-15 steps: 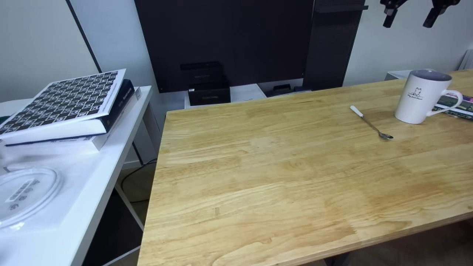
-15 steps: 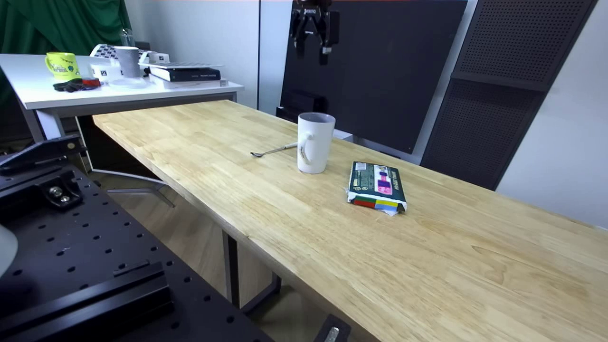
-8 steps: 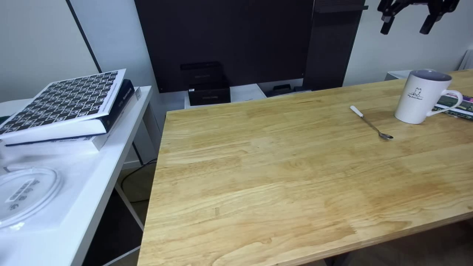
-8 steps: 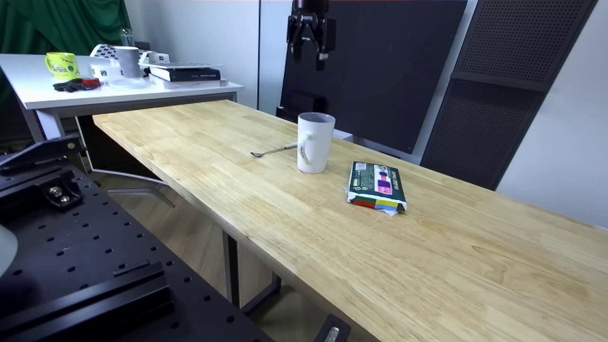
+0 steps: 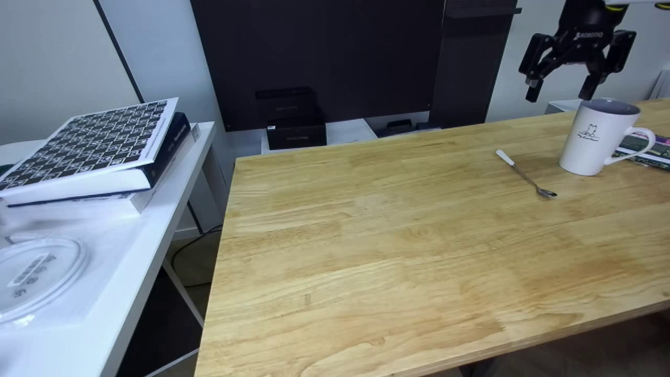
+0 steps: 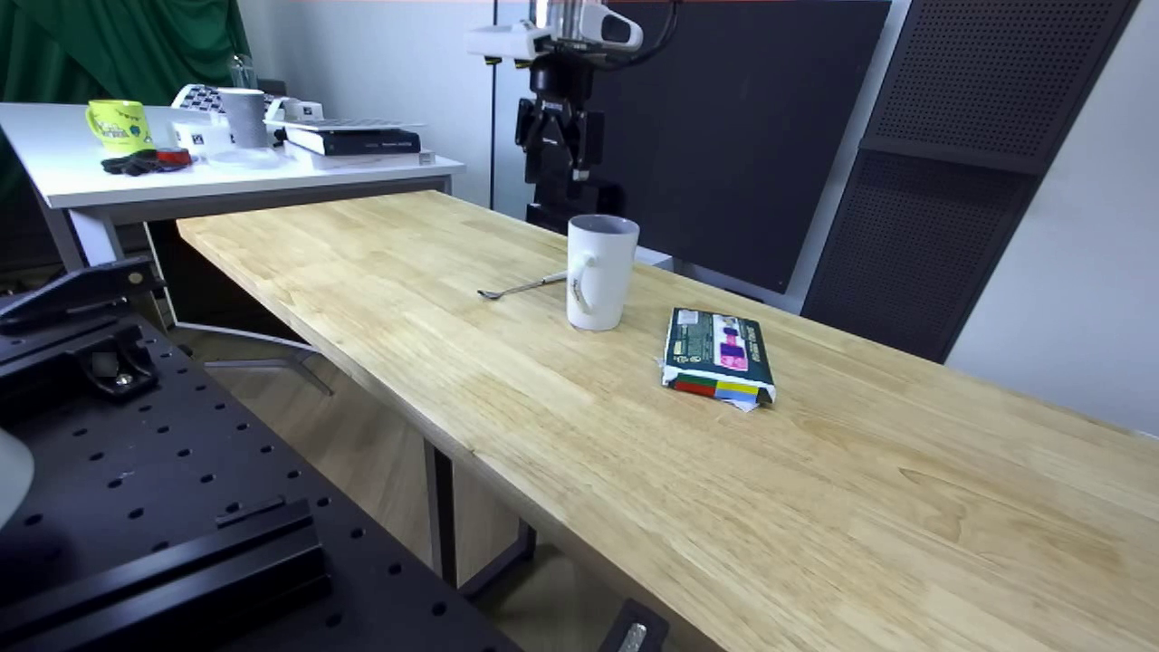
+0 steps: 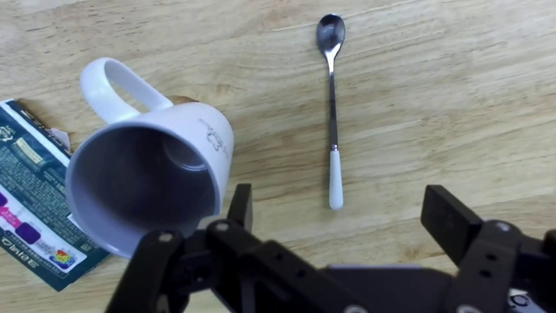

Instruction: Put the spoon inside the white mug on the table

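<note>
Hovering above the surface [image 5: 366, 235] with nothing in its grasp, the pincer [image 5: 559, 93] has its fingers [image 7: 241, 206] spread wide, far wider than the slim handle they would close on. The white-handled metal teaspoon [image 7: 333, 113] lies flat on the surface, below and ahead of the pincer, grip end nearest and bowl pointing away; in the wrist view its length lines up with the gap between the fingers. That alignment looks deliberate: closing this way would pinch across the handle, and a hold near the grip end would leave the bowl free to enter the mug first.

The white ceramic mug [image 6: 605, 276] stands upright to one side of the pincer, near the teaspoon but apart from it, its mouth upward and ready to receive. Its handle points away from the pincer, so it does not jut into the space beside the teaspoon. Past the mug from the pincer lies a dark green printed packet [image 6: 718, 353], probably incidental.

The task seems to be at its approach stage, with lowering onto the teaspoon the likely need. In the wrist view the mug-side finger overlaps the rim, so an ill-judged descent could knock the mug.
</note>
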### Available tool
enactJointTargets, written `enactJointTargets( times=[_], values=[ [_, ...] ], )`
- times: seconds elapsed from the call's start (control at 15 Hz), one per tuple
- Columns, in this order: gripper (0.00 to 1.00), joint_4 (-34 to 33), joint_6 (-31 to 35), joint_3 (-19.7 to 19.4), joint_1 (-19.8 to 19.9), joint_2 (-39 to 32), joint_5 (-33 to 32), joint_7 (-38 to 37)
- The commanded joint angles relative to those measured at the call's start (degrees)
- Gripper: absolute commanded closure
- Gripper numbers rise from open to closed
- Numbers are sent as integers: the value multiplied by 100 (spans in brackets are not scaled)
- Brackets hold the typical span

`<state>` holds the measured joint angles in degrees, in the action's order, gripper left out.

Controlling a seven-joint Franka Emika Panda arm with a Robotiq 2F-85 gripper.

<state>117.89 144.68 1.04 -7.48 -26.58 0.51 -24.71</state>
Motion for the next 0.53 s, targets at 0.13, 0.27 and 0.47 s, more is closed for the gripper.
enactJointTargets(
  times=[0.13, 0.27, 0.47],
  values=[
    [0, -107, 510, -33, -97, -398, 216, 136],
    [0, -121, 719, -30, -142, -537, 251, 164],
    [0, -119, 1188, -241, -395, -858, 77, 18]
  ],
)
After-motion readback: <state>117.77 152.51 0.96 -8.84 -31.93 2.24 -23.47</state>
